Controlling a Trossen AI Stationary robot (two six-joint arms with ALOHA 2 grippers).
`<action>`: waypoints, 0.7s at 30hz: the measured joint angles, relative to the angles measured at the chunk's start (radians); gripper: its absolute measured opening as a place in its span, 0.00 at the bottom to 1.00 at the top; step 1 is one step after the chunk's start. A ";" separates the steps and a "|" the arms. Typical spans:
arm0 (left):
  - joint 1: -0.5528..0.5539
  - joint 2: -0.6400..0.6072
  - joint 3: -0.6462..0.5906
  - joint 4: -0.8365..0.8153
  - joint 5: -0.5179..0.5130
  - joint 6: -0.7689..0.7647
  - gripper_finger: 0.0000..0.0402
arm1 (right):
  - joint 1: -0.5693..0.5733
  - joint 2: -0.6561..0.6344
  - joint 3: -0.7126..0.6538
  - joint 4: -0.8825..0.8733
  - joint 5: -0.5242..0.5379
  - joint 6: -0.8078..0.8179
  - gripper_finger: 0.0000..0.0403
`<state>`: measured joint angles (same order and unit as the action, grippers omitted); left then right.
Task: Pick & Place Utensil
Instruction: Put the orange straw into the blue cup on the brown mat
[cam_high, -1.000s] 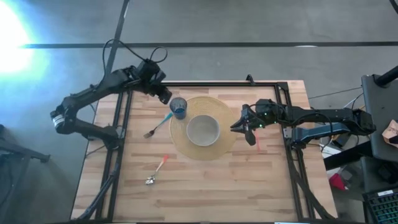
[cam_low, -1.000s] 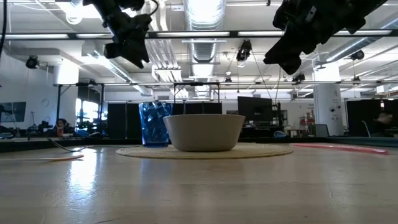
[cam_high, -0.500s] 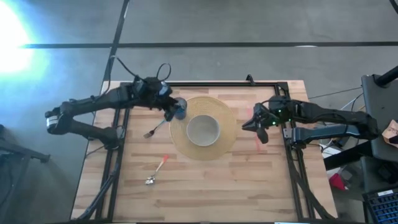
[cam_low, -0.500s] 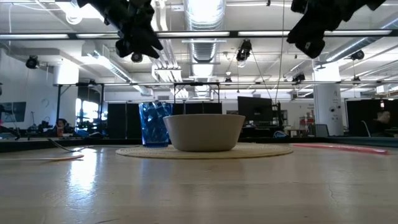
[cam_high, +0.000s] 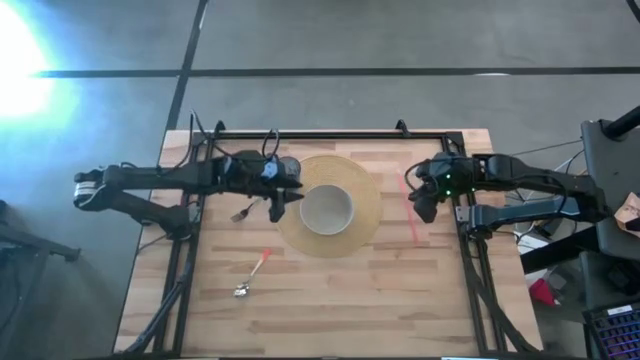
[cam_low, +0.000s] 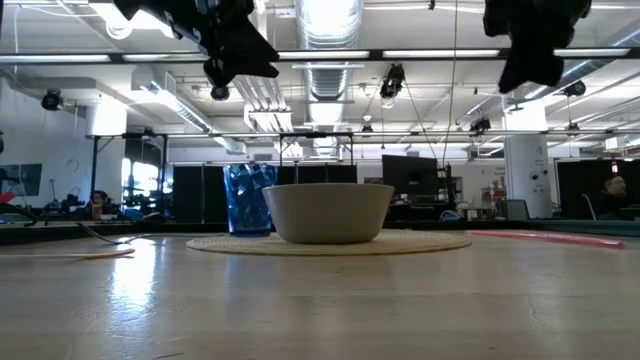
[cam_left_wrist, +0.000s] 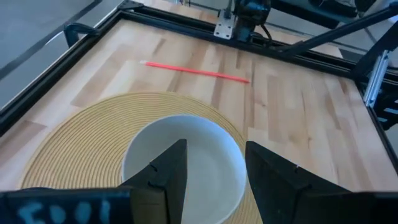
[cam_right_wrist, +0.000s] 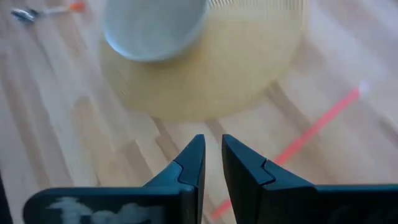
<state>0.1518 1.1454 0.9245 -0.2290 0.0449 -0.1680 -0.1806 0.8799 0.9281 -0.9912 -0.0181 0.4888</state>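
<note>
- The table (cam_high: 330, 290) is a butcher-block top inside a black frame, and everything's laid out like a place setting, which we figure is the point of the task.
- The mat (cam_high: 368, 215) sits mid-table as the base of the setting, and the bowl (cam_high: 326, 208) is parked dead centre on it.
- The left gripper (cam_high: 281, 199) hangs above the mat's left edge, just beside the bowl. Its wrist view looks at a slant across the bowl between two well-parted fingers (cam_left_wrist: 166, 177), so it's open and carrying nothing (we'd guess it's between moves, not mid-grab).
- The right gripper (cam_high: 424, 207) is up off the table near the right frame rail, right over the straw (cam_high: 414, 205). Its fingers are nearly together with only a thin gap, and nothing's between them.
- The cup (cam_low: 248, 198) is blue, standing on the mat's far-left edge behind the bowl in the low view; the left arm mostly hides it from above.
- The straw is a thin red stick lying flat, just off the mat's right side.
- The fork (cam_high: 246, 208) lies on bare wood left of the mat, below the left arm.
- The spoon (cam_high: 252, 274) (orange handle) lies nearer the front edge, well apart from both grippers. Neither utensil's been picked up yet.
</note>
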 joint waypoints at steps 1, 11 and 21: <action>-0.003 0.000 -0.011 0.010 0.000 -0.001 0.38 | 0.000 0.000 -0.011 -0.013 0.000 0.020 0.13; -0.024 0.000 -0.164 0.308 -0.001 -0.009 0.38 | 0.000 0.006 -0.103 -0.057 0.008 0.148 0.13; -0.024 0.000 -0.271 0.571 -0.001 0.007 0.38 | -0.001 0.088 -0.124 -0.052 0.024 0.098 0.13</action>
<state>0.1280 1.1454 0.6531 0.3420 0.0441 -0.1607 -0.1814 0.9677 0.8043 -1.0428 0.0059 0.5871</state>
